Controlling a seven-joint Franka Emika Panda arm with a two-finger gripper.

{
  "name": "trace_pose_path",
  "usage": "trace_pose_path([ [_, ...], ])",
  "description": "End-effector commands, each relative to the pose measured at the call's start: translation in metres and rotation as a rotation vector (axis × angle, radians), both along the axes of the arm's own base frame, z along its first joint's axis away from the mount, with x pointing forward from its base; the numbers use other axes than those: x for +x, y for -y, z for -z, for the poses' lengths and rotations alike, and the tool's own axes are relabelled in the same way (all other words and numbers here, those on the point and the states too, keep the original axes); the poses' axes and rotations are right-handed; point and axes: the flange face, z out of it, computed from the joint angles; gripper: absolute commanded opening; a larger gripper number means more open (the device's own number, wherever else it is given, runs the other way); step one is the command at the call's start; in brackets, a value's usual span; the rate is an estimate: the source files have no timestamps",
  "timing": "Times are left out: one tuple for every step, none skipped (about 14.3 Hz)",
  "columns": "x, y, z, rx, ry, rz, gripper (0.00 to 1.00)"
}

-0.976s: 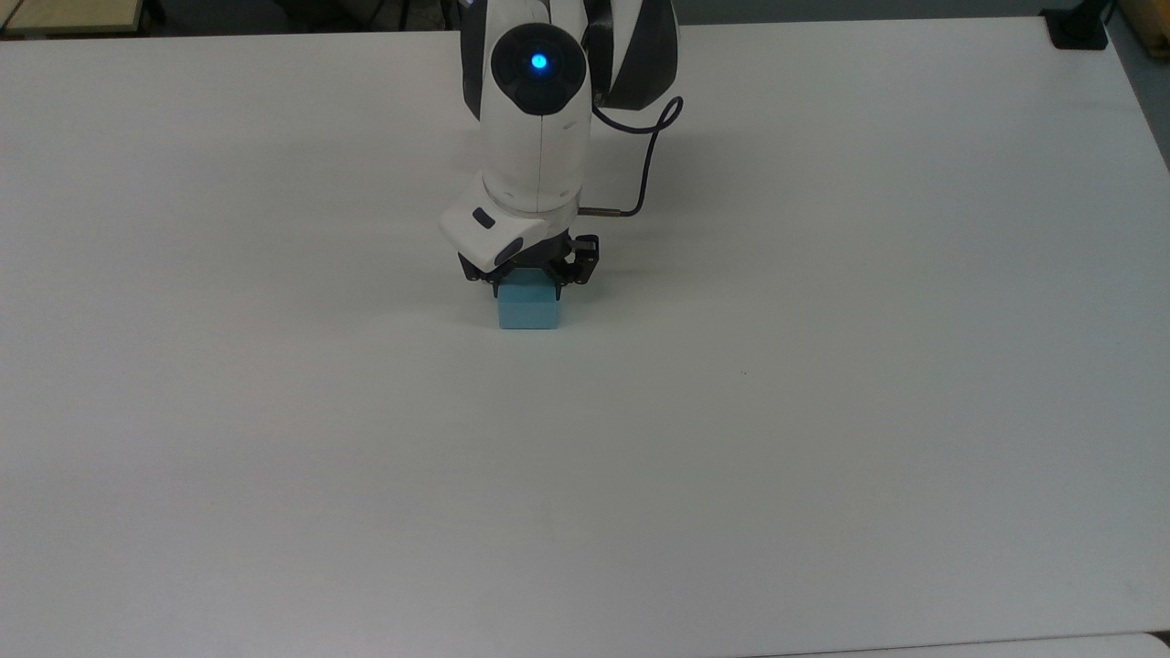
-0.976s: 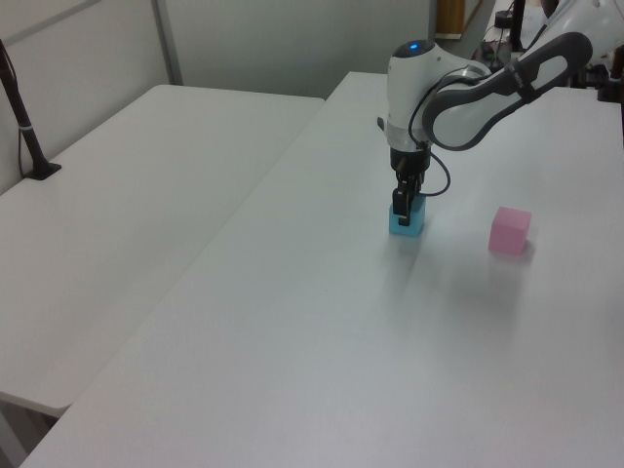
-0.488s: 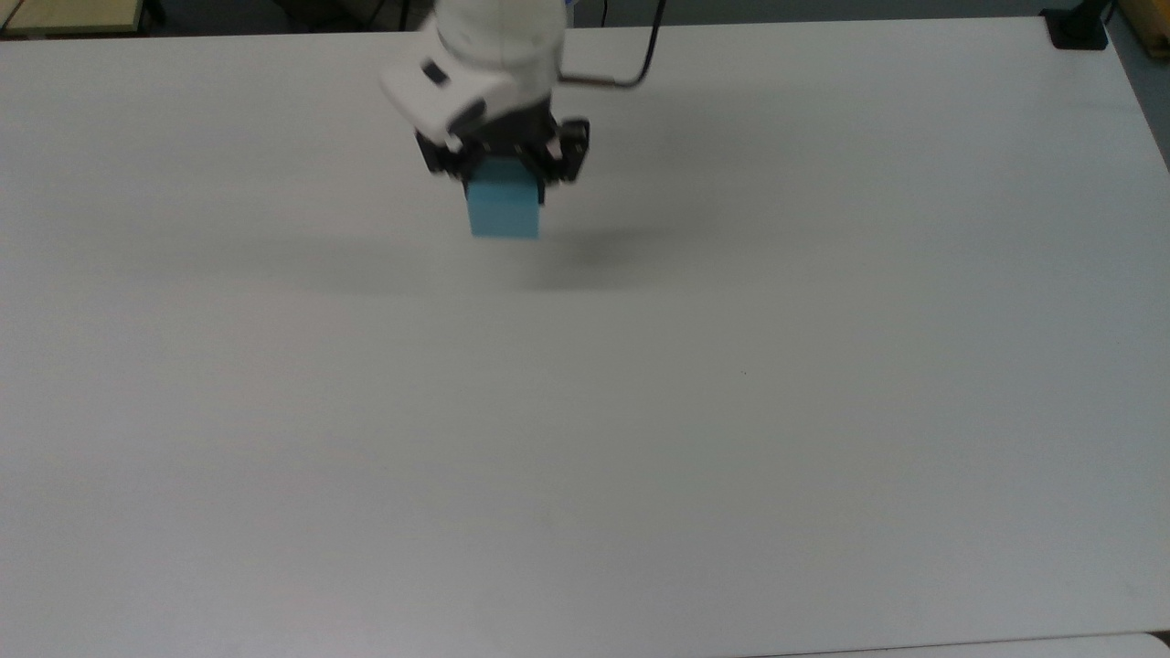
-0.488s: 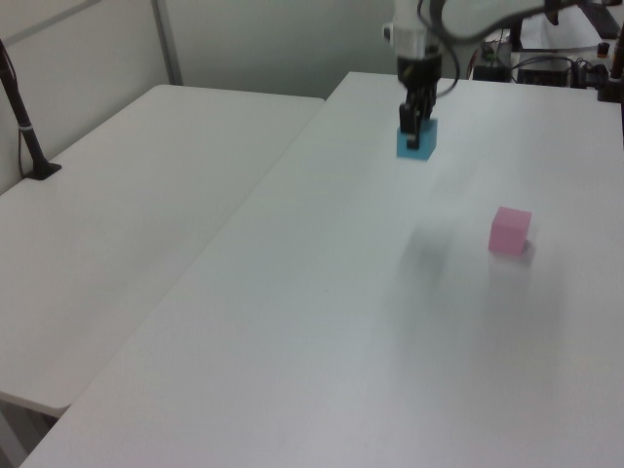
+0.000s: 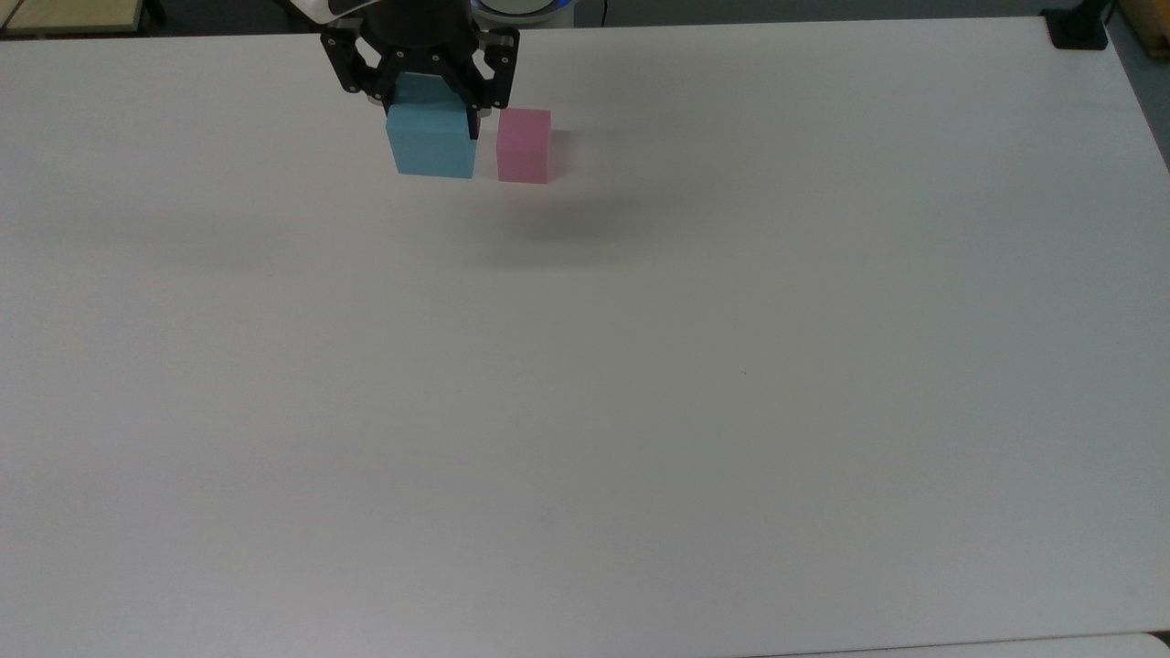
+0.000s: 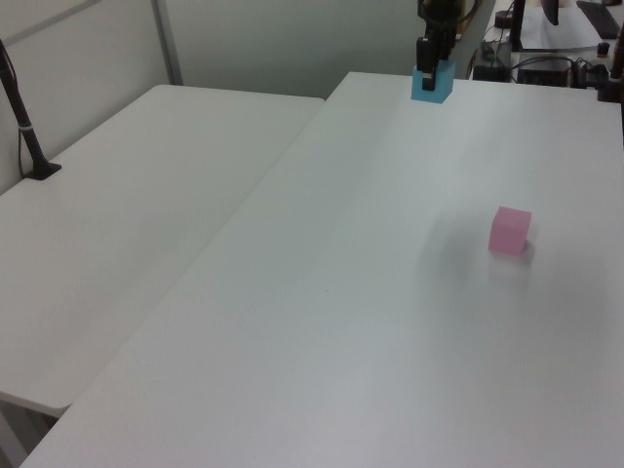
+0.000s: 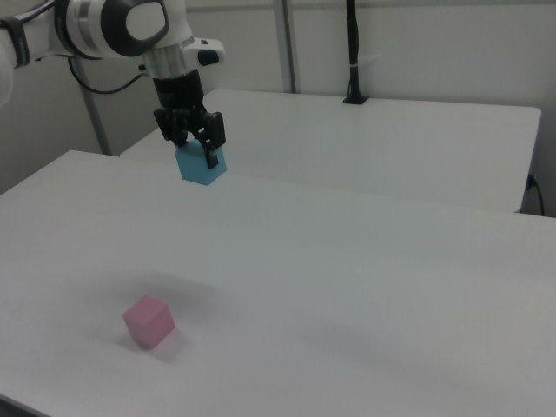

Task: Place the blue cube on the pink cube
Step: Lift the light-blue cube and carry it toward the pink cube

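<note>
My gripper (image 5: 430, 96) (image 6: 430, 76) (image 7: 198, 154) is shut on the blue cube (image 5: 431, 139) (image 6: 432, 86) (image 7: 201, 167) and holds it high above the white table (image 5: 640, 384). The pink cube (image 5: 524, 145) (image 6: 509, 231) (image 7: 148, 321) rests on the table. In the top view the blue cube appears just to the left of the pink cube. In the left view and the right view the blue cube hangs far above the pink cube, with its shadow on the table beside the pink cube.
A second white table (image 6: 127, 214) (image 7: 365, 148) adjoins this one. A black post (image 6: 24, 127) (image 7: 352, 52) stands on that second table. A black mount (image 5: 1079, 27) sits at the top view's upper right corner.
The gripper has risen further with the blue cube, moving left and up in the top view. The pink cube, hidden by the arm before, now shows in the top view.
</note>
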Motion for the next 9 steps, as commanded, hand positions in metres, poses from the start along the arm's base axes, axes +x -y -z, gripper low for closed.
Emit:
trace_pose_path([
  [-0.035, -0.003, -0.017, 0.026, -0.002, -0.03, 0.25],
  [-0.051, -0.003, -0.02, 0.034, -0.004, -0.036, 0.25],
  [-0.076, -0.004, -0.021, 0.046, -0.002, -0.055, 0.25],
  [-0.094, -0.003, -0.023, 0.057, 0.015, -0.062, 0.25],
  [-0.11, -0.004, -0.02, 0.064, 0.028, -0.07, 0.25],
  [-0.125, -0.006, -0.019, 0.07, 0.032, -0.076, 0.25],
  [-0.136, -0.011, -0.018, 0.071, 0.029, -0.088, 0.25],
  [-0.146, -0.016, -0.015, 0.072, 0.023, -0.101, 0.25],
  [-0.157, -0.023, -0.011, 0.071, 0.015, -0.115, 0.25],
])
